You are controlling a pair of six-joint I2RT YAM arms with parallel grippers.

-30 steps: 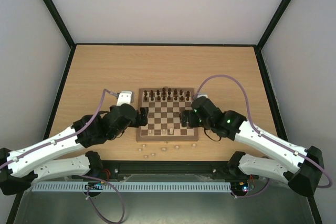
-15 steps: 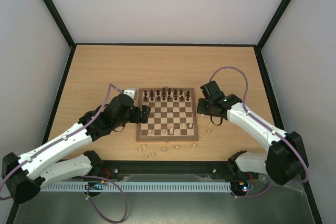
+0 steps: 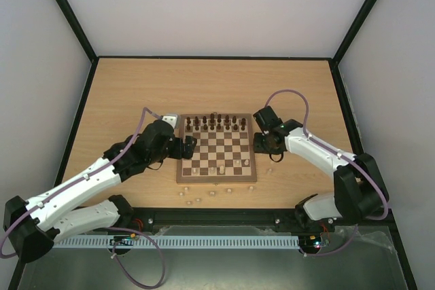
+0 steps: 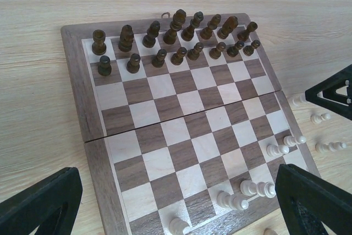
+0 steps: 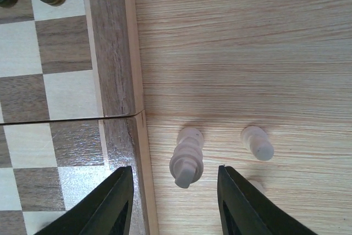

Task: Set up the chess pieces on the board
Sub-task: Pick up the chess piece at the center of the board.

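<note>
Sixteen dark brown turned wooden chess pieces [image 4: 176, 25] stand in two full rows along the upper edge of the square wooden chessboard with dark brown and cream checkered squares [image 4: 165, 136]. That side of the task looks done.

The pale side is barely begun. In the left wrist view, about five pale beige wooden pieces [image 4: 258, 188] sit on squares toward the lower right of the frame. They are scattered rather than ranked, and I cannot tell whether each is upright. Several more pale pieces [image 3: 212, 193] lie loose on the light wooden counter [image 3: 136, 93] just below the board's lower border in the top view. A few others lie off its right border.

The right end effector [image 5: 175, 188] hangs over the counter just right of the board. Its jaws are partly apart and straddle a pale ringed piece standing upright, with bare counter visible on both sides, so nothing is gripped yet. A second small pale piece [image 5: 258, 142] stands near it, to the right.

The left end effector [image 3: 186, 147] hovers at the board's left border, spread wide and empty.

By my judgement, roughly half the job remains: gathering every pale piece and standing them in the two lower rows.
</note>
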